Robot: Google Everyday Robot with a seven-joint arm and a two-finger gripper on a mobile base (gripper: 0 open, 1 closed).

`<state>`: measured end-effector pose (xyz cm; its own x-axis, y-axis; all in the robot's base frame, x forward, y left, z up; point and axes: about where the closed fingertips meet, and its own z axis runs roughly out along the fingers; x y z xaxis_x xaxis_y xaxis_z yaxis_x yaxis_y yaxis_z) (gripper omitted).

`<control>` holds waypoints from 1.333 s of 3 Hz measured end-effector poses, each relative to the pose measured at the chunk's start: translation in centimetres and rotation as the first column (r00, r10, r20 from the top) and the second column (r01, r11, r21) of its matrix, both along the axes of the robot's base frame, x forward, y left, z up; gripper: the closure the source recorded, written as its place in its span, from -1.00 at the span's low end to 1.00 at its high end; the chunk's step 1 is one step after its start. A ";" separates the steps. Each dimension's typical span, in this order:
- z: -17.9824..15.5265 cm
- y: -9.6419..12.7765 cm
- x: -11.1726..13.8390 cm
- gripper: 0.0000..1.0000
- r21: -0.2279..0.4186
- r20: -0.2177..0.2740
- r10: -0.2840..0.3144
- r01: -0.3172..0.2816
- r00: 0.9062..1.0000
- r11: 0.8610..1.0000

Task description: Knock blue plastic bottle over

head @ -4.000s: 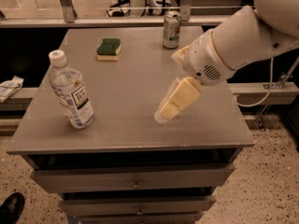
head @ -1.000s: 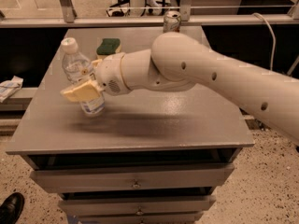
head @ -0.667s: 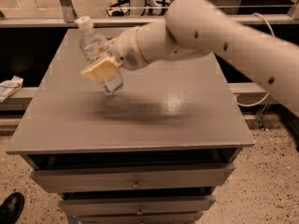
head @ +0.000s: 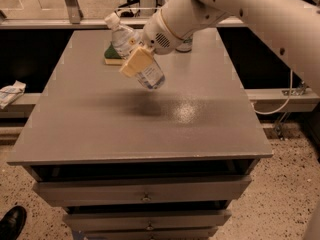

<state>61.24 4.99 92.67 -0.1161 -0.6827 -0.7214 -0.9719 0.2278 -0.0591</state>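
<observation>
One grey table (head: 200,134) | jaws above it clamp tilted blue plastic bottle (head: 151,75) | speckled floor (head: 292,199)

Claw (head: 135,62) above the grey table (head: 200,129), tilted blue plastic bottle (head: 152,75) in its grip.

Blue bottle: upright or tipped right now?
Tipped. The blue plastic bottle leans cap up-left, held by the gripper above the table, shadow underneath.

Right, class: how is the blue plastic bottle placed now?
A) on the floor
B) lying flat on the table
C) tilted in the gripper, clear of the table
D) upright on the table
C: the gripper holds the blue plastic bottle tilted above the table, its shadow separate beneath.
</observation>
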 end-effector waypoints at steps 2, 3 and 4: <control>-4.9 -2.7 -2.3 0.04 -0.369 -0.113 0.083 -0.119 0.990 0.922; -5.9 -1.4 -3.1 -0.43 -0.413 -0.120 0.116 -0.156 0.986 0.897; -6.6 0.4 -3.8 -0.90 -0.418 -0.121 0.140 -0.178 0.983 0.891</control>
